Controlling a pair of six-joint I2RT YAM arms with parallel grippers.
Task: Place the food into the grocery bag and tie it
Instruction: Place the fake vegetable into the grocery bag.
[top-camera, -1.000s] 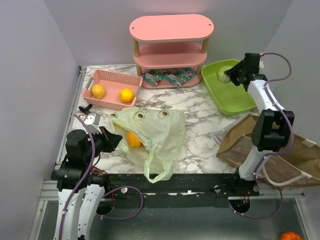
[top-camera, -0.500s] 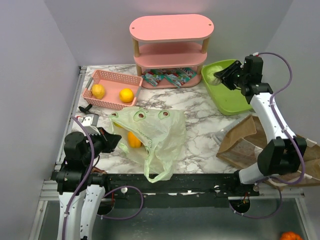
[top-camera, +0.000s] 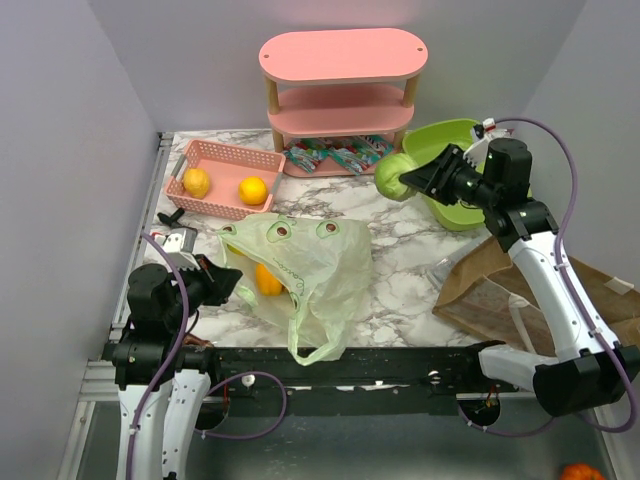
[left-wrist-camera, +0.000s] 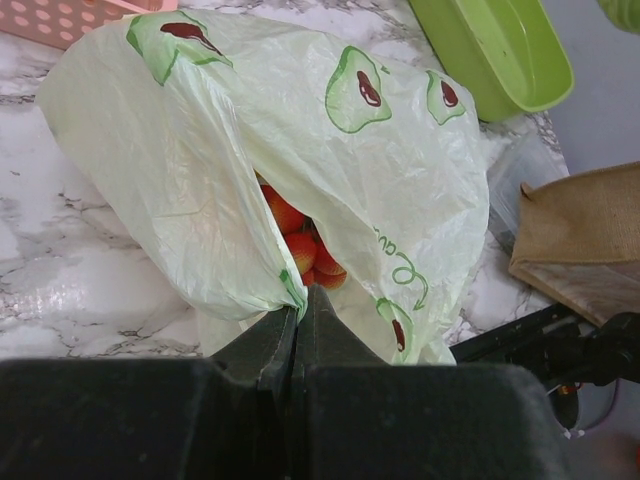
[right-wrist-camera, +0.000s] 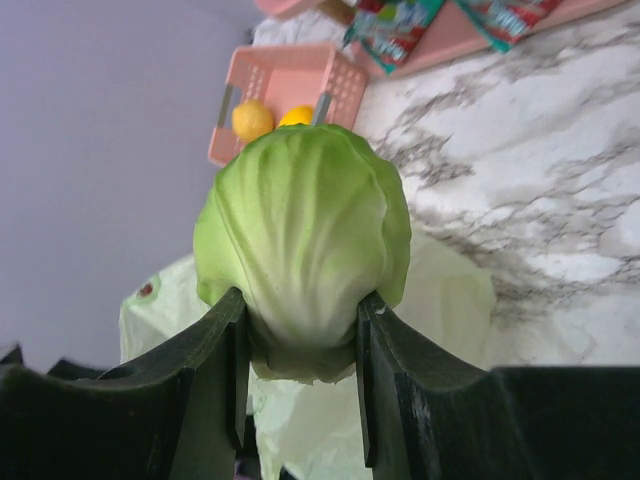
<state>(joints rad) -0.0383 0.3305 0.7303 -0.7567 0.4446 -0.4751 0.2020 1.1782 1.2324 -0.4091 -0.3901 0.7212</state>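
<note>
The pale-green grocery bag (top-camera: 312, 262) printed with avocados lies at the front of the marble table. My left gripper (top-camera: 230, 282) is shut on its rim (left-wrist-camera: 290, 295) and holds the mouth open. Small red fruits (left-wrist-camera: 300, 250) show inside, and an orange piece (top-camera: 267, 280) shows through the opening from above. My right gripper (top-camera: 412, 180) is shut on a pale green leafy head (right-wrist-camera: 300, 220), held in the air left of the green bin, past the bag's far right corner. Teal-and-red snack packets (top-camera: 336, 155) lie on the pink shelf's bottom level.
A pink basket (top-camera: 222, 160) with two yellow-orange fruits stands at the back left. The pink shelf (top-camera: 343, 55) is at the back, with the green bin (top-camera: 468, 212) to its right. A brown paper bag (top-camera: 560, 300) lies at the front right.
My right arm has swung left and forward out of the green bin, carrying the leafy head over the table. The left gripper and the bag have not moved.
</note>
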